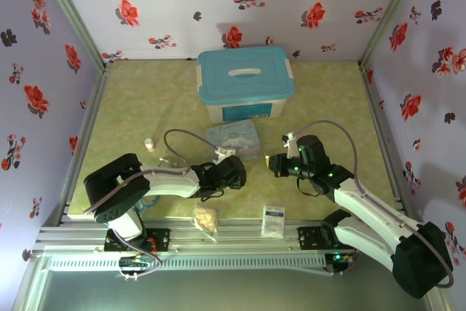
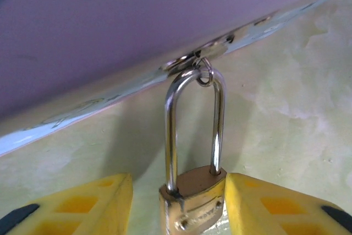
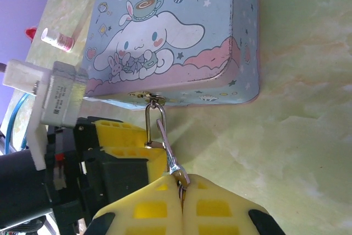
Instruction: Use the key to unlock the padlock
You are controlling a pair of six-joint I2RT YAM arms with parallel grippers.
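The small brass padlock (image 2: 192,196) hangs by its grey shackle (image 2: 171,130) from the clasp of the cartoon-print tin (image 3: 176,37). My left gripper (image 2: 179,202) stands open around the padlock's body. Its right finger (image 2: 258,196) touches the brass, and a gap remains at the left finger (image 2: 104,196). In the right wrist view my right gripper (image 3: 181,182) is shut on the head of the thin key (image 3: 171,158). The key's blade slants up beside the padlock (image 3: 154,145), close to the shackle. From above, both grippers (image 1: 237,169) (image 1: 273,164) meet in front of the tin (image 1: 234,138).
A blue-lidded white box (image 1: 246,81) stands behind the tin. A white sachet (image 1: 273,220) and a crumpled packet (image 1: 206,218) lie near the front rail. A small white bottle (image 1: 149,143) stands at the left. Flowered walls close in three sides.
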